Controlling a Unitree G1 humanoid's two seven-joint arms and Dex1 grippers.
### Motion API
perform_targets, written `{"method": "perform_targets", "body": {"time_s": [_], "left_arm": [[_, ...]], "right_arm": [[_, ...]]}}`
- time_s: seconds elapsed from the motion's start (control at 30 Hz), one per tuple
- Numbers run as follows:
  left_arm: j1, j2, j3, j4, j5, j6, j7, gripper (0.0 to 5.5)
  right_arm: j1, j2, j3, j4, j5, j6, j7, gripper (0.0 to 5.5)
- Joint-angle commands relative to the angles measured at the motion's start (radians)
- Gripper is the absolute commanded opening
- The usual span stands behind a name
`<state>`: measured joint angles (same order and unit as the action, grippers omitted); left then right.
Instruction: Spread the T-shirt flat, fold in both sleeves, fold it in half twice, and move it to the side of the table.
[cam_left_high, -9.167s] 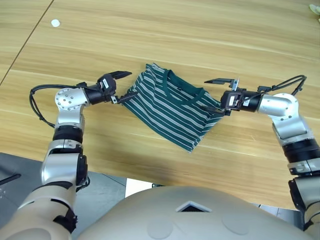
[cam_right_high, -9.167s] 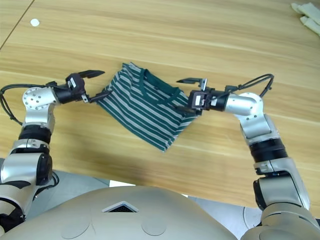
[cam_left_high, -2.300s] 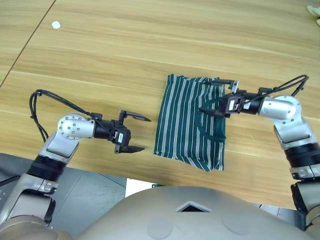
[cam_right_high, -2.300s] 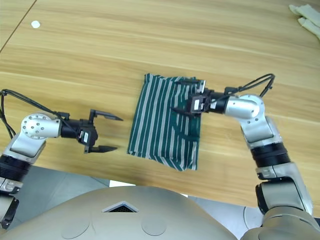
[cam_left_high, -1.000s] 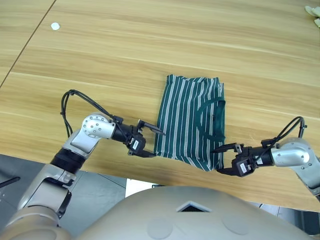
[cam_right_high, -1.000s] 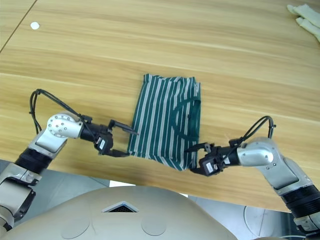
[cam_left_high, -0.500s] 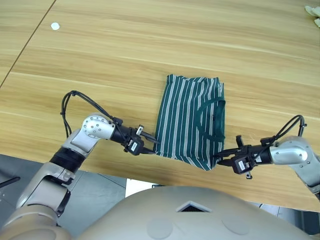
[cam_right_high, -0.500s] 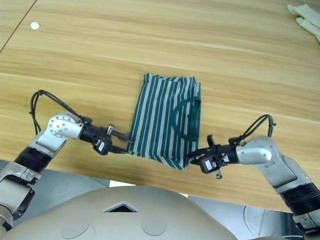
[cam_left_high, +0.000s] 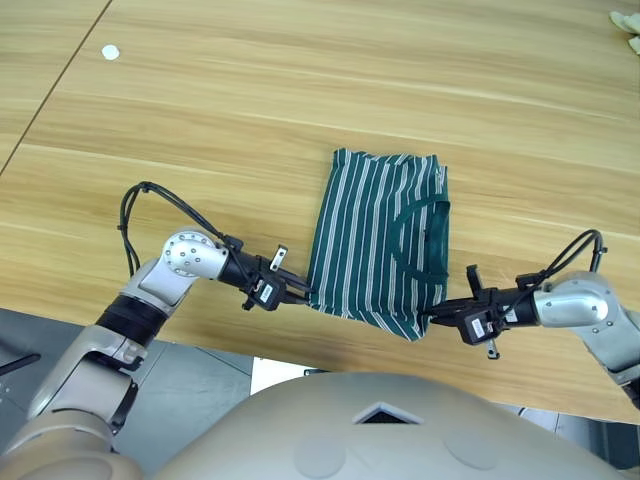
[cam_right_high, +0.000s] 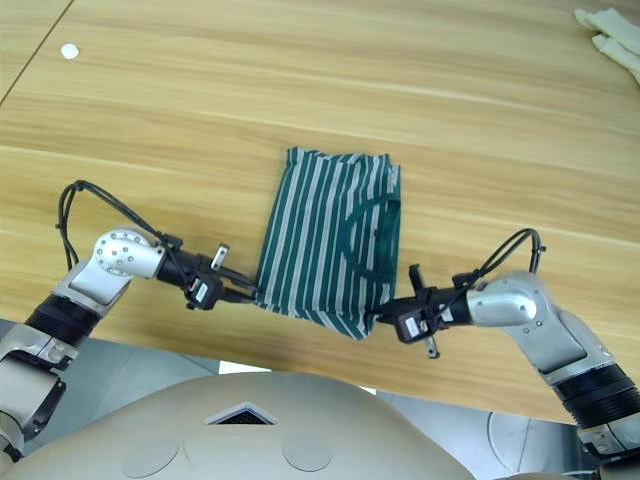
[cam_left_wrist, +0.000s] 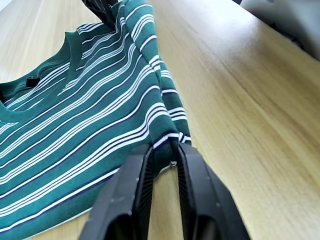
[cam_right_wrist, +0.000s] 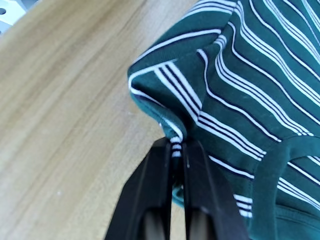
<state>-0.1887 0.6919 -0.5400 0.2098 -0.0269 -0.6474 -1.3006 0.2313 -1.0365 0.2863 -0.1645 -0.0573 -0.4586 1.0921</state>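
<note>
**Both pincers grip the near corners of the folded T-shirt, set for a half-fold**

The left pincer (cam_left_high: 302, 297) is closed tight on the near-left corner of the T-shirt (cam_left_high: 380, 235), with a bit of striped hem nipped between its fingers (cam_left_wrist: 142, 172). The shirt lies as a narrow green-striped rectangle close to the front edge of the tabletop (cam_left_high: 300, 90), collar showing toward its right side. The right pincer (cam_left_high: 432, 316) is clamped on the near-right corner. Holding both near corners at once probably lets the arms lift that edge evenly and carry it over to the far edge. The tabletop is pale wood grain, with a small white dot (cam_left_high: 110, 47) far left and a pale cloth (cam_right_high: 605, 28) far right. Grey floor (cam_left_high: 190, 375) shows below the near edge.
</note>
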Motion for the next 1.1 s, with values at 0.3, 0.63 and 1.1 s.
{"method": "perform_targets", "body": {"time_s": [0.3, 0.63, 1.1], "left_arm": [[0.029, 0.049, 0.018, -0.061, -0.04, 0.046, -0.03, 0.15], [0.01, 0.027, 0.02, -0.017, 0.008, 0.025, -0.004, 0.02], [0.085, 0.118, 0.118, -0.094, -0.026, 0.055, 0.021, 1.52]], "right_arm": [[0.006, -0.002, -0.01, -0.01, 0.008, -0.008, 0.0, 0.11], [-0.001, 0.003, -0.005, -0.012, 0.005, -0.002, 0.001, 0.11], [-0.001, 0.0, -0.012, -0.005, 0.008, -0.003, 0.001, 0.11]]}}
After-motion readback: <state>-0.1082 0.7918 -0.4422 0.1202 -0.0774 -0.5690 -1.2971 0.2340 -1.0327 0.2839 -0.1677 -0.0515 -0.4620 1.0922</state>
